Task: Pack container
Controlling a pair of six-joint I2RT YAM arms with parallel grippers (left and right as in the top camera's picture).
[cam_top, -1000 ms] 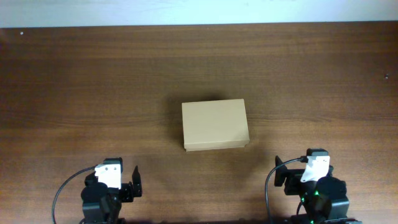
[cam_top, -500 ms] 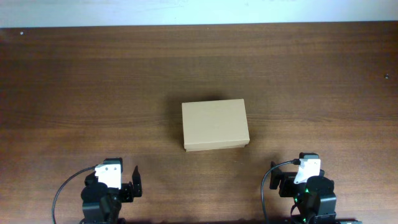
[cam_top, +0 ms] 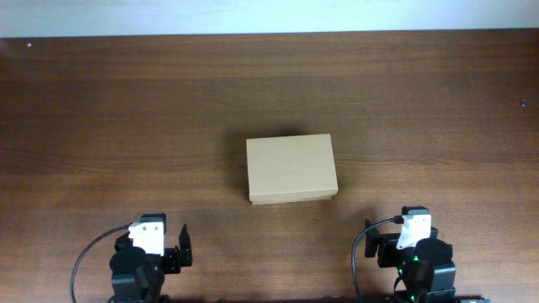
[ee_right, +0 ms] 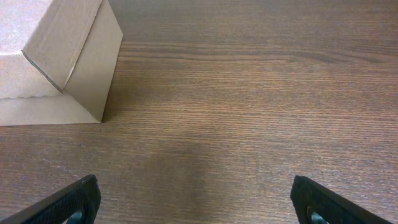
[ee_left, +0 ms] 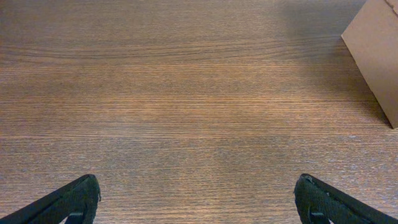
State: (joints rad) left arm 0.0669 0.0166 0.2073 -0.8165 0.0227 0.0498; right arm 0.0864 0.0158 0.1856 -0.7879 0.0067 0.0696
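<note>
The container (cam_top: 291, 170) is a plain tan cardboard box with its lid shut, in the middle of the wooden table. Its corner shows at the upper right of the left wrist view (ee_left: 378, 53) and at the upper left of the right wrist view (ee_right: 59, 59). My left gripper (ee_left: 198, 198) is open and empty near the table's front edge, left of the box (cam_top: 167, 244). My right gripper (ee_right: 194, 199) is open and empty near the front edge, right of the box (cam_top: 389, 238). Both are well apart from the box.
The dark wooden table (cam_top: 126, 118) reaches back to a pale wall strip along its far edge (cam_top: 269, 17). Nothing else lies on it. No blue plastic object shows in any view.
My right arm has lowered toward the table and a little to the left. The left arm and the box have not moved.
</note>
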